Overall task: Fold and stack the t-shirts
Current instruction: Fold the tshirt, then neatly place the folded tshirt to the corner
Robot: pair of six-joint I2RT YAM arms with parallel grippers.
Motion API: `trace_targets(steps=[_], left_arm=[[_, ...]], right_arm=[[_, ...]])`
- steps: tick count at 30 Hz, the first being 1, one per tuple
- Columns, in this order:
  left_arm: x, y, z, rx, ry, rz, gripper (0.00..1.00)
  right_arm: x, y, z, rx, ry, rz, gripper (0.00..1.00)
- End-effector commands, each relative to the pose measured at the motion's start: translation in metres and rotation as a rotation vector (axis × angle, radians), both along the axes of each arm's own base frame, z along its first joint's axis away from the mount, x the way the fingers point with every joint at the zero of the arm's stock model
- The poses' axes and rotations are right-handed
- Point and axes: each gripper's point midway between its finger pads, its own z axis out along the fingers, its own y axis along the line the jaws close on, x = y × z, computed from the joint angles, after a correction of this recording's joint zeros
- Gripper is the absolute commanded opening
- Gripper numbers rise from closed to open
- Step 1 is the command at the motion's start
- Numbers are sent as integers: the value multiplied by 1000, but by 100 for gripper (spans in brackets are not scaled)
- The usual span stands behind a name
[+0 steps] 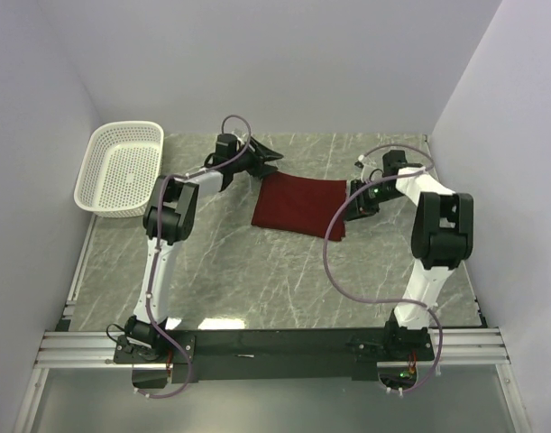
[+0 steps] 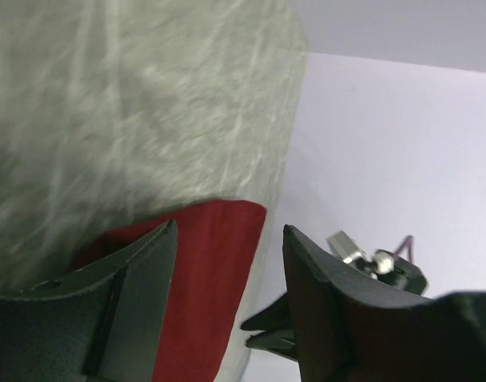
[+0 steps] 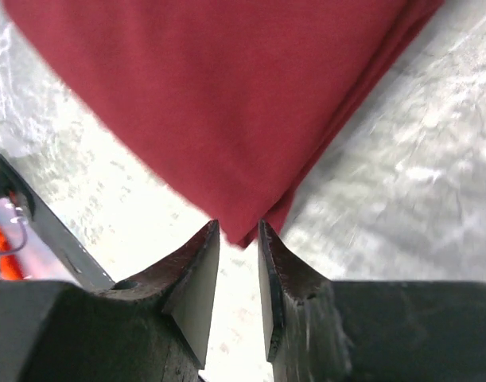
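Observation:
One dark red t-shirt [image 1: 298,206] lies folded into a rectangle on the marble table, towards the back middle. My left gripper [image 1: 268,159] hovers at the shirt's far left corner. Its jaws stand part open with nothing between them, and the left wrist view shows the shirt [image 2: 219,263] on the table beyond the left gripper [image 2: 229,231]. My right gripper [image 1: 354,204] is at the shirt's right edge. In the right wrist view the right gripper [image 3: 238,227] stands open by a narrow gap. A corner of the shirt [image 3: 227,103] reaches just to its fingertips, and bare table shows between the pads.
A white perforated basket [image 1: 122,167] stands at the back left against the wall. White walls close the table at the left, back and right. The black rail with both arm bases [image 1: 284,347] runs along the near edge.

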Motion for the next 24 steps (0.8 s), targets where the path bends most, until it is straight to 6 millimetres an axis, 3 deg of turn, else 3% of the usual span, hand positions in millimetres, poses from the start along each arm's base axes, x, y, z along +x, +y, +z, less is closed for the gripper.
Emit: trace_targets(steps=[1,2,3,4,5,6,7,8,9,10,11,12,13,14,15,16,17,18,20,21,23,24], left_arm=[[15,-1,92,-22,-278,-46,61],[13,0,107,-18,-318,-53,62],[7,3,133,-3,-354,-53,63],[9,11,143,74,-416,-17,67],[6,20,142,139,-425,16,70],[-9,28,184,180,-496,42,71],[-9,43,194,282,-568,98,72],[-22,55,184,343,-557,114,73],[-42,69,229,363,-646,158,74],[-52,82,238,432,-704,188,76],[-64,102,215,510,-671,235,79],[-89,120,254,525,-751,300,82],[-102,132,255,580,-776,325,86],[-115,148,229,639,-731,349,96],[-138,167,256,645,-774,426,99],[-152,177,230,685,-726,423,99],[-163,182,227,692,-721,422,99],[-182,189,240,676,-753,435,99],[-206,193,209,701,-685,383,99],[-222,197,217,680,-700,393,99],[-243,202,189,691,-637,361,99],[-259,206,198,659,-662,381,99]], right_arm=[[1,-2,43,-40,-168,35,35],[2,-5,44,-56,-179,29,37],[4,-5,46,-61,-191,18,45],[5,-6,48,-65,-200,12,52],[7,-6,48,-68,-206,6,64],[9,-5,48,-60,-199,-13,78],[14,-6,46,-65,-213,-33,89],[17,-7,44,-70,-217,-52,89],[21,-9,41,-79,-209,-81,89],[27,-9,37,-82,-210,-95,89],[30,-10,33,-90,-201,-117,90],[33,-10,31,-94,-188,-131,90],[37,-6,29,-90,-184,-130,90],[39,-4,28,-93,-184,-130,91],[45,-5,27,-124,-182,-161,91],[44,6,22,-130,-178,-135,91],[47,9,20,-141,-180,-139,91],[51,10,15,-161,-151,-177,91],[49,22,11,-158,-131,-161,91],[49,26,6,-157,-124,-157,91],[47,31,0,-166,-106,-149,91],[45,31,-7,-176,-81,-156,89]])
